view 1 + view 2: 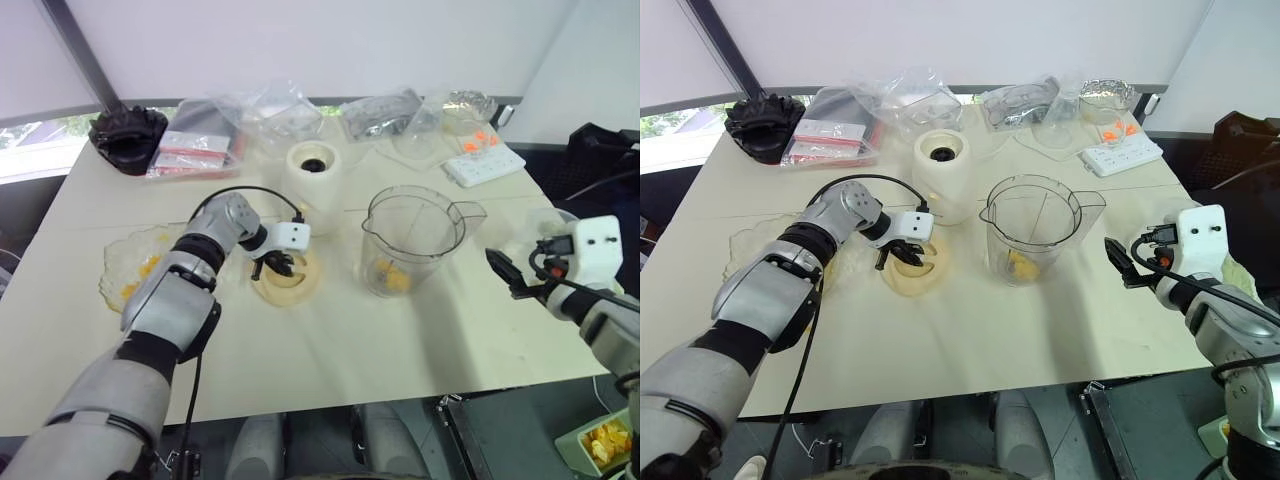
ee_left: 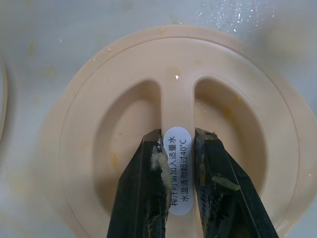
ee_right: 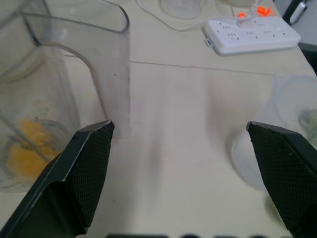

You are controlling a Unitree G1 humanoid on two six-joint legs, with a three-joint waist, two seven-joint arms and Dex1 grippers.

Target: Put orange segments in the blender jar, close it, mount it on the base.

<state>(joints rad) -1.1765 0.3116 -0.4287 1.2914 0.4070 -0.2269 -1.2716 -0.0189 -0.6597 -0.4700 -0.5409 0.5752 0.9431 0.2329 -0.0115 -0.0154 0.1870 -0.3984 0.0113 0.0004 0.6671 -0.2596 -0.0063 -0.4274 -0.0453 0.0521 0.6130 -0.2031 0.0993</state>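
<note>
The clear blender jar (image 1: 412, 240) stands upright mid-table with orange segments (image 1: 392, 276) at its bottom. More segments lie in a shallow glass bowl (image 1: 140, 275) at the left. The cream-white base (image 1: 315, 175) sits behind, its dark socket facing up. A flat cream lid (image 1: 287, 280) lies on the table left of the jar. My left gripper (image 1: 277, 265) points down onto it, its fingers (image 2: 148, 183) pressed against both sides of the lid's centre ridge. To the right of the jar my right gripper (image 1: 503, 272) hovers open and empty, facing the jar's handle (image 3: 111, 74).
A white power strip (image 1: 483, 162) lies at the back right, with plastic bags (image 1: 270, 115) and a black object (image 1: 128, 138) along the back edge. A small clear cup (image 3: 267, 153) stands by the right gripper. The table's right edge is close.
</note>
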